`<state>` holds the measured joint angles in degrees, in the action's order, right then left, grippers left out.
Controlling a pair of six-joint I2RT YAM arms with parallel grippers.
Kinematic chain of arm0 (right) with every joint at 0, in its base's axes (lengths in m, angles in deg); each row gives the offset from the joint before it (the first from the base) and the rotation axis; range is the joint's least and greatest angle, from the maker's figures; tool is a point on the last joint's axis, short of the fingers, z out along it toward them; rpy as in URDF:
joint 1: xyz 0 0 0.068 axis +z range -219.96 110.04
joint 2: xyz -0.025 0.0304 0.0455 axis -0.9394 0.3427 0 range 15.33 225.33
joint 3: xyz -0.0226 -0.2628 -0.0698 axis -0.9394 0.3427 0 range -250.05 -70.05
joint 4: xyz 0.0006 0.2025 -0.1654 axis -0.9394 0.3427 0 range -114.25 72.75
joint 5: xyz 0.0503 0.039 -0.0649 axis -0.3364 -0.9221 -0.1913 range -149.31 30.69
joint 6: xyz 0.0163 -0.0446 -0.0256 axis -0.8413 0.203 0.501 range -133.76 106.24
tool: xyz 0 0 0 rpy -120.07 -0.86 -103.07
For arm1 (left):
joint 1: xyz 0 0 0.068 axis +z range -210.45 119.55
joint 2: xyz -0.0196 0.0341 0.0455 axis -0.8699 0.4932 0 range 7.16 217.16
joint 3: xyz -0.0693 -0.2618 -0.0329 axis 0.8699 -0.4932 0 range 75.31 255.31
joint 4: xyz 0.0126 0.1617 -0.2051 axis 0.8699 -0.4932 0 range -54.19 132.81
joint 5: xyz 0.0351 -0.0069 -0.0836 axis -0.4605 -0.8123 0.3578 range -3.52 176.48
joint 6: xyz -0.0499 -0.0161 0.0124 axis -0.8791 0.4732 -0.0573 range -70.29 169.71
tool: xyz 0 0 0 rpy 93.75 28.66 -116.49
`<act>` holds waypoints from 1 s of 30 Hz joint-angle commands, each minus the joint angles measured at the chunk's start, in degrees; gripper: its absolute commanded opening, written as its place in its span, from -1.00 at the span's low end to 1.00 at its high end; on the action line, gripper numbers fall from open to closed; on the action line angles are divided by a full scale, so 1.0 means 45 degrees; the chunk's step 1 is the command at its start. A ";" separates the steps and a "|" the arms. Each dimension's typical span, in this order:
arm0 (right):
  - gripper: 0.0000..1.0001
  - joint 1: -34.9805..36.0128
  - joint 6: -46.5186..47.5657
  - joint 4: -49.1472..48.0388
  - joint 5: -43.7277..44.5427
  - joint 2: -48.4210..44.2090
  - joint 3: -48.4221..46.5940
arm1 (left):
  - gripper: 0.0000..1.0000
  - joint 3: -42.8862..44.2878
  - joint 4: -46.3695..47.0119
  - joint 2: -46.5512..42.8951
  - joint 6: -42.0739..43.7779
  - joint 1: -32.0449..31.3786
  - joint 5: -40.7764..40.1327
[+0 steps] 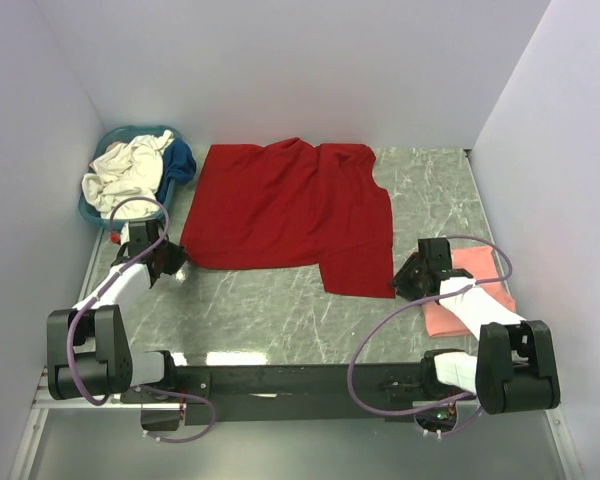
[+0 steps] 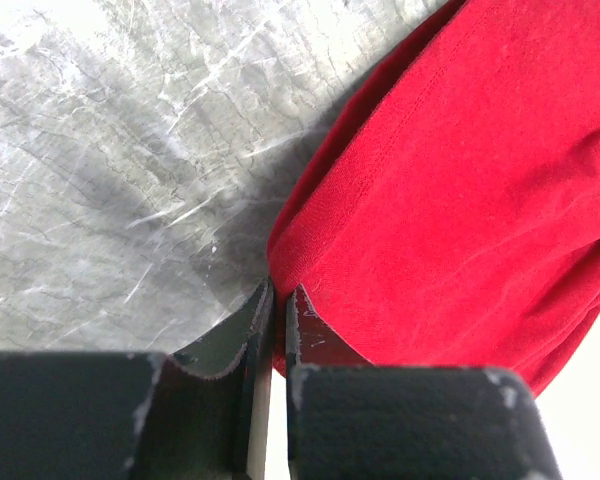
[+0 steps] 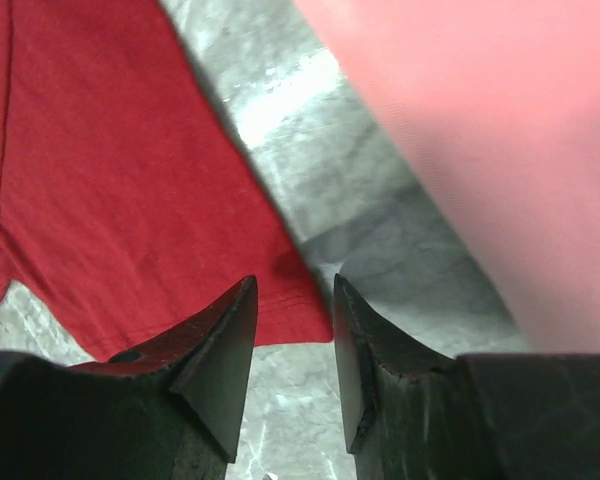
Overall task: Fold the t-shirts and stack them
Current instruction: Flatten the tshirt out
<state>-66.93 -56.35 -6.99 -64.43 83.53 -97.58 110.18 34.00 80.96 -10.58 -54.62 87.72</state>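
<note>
Enclosure: plain white walls (image 1: 280,60) close off the back and both sides.
Table (image 1: 280,320): grey veined top that carries every item listed.
Deep red shirt (image 1: 290,210): the largest item. It is spread roughly flat across the middle and back of the table, rumpled along the far edge, with one flap reaching lower at the near right. Not yet folded.
Basket (image 1: 130,130): teal plastic, in the back-left corner, just beside the red shirt's left edge.
Salmon pink shirt (image 1: 438,322): lies flat at the near right, partly under the right arm. A strip of bare table separates it from the red shirt.
Cream-white shirt (image 1: 125,175): bunched in the basket, heaped above the rim.
Dark blue shirt (image 1: 180,162): in the basket, on its right side against the cream one.
Left jaws: drawn almost together at the red shirt's near-left corner. A sliver of red shows in the slit, which reads as a pinch on the hem.
Right jaws: spread, straddling the hem at the near-right corner, gripping nothing.
Step in hand: judged to be taking hold of the red shirt's two near corners for the first fold. The pink shirt looks finished, and two shirts wait in the basket.
Next move: the right jaws must close on the hem. Both corners should then lift level and travel toward the far edge, to avoid a skewed fold.
</note>
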 commanded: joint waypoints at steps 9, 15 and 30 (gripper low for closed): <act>-0.83 0.0441 -0.0106 -0.0046 -0.0091 -0.0273 0.0512 | -0.88 -0.0288 0.0261 -0.0638 0.0039 0.0073 -0.0235; -1.00 0.0460 0.0011 0.0830 -0.0073 -0.1617 0.0395 | -0.98 -0.0464 0.0066 -0.1067 0.0097 0.0053 -0.0583; -1.00 0.0441 -0.0048 0.5301 0.0045 -0.7670 -0.0269 | -0.99 -0.1128 -0.1301 -0.3624 0.0293 0.0053 -0.1348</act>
<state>-65.23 -56.76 9.99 -64.89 53.72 -96.25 105.94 30.04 68.33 -9.97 -54.62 83.87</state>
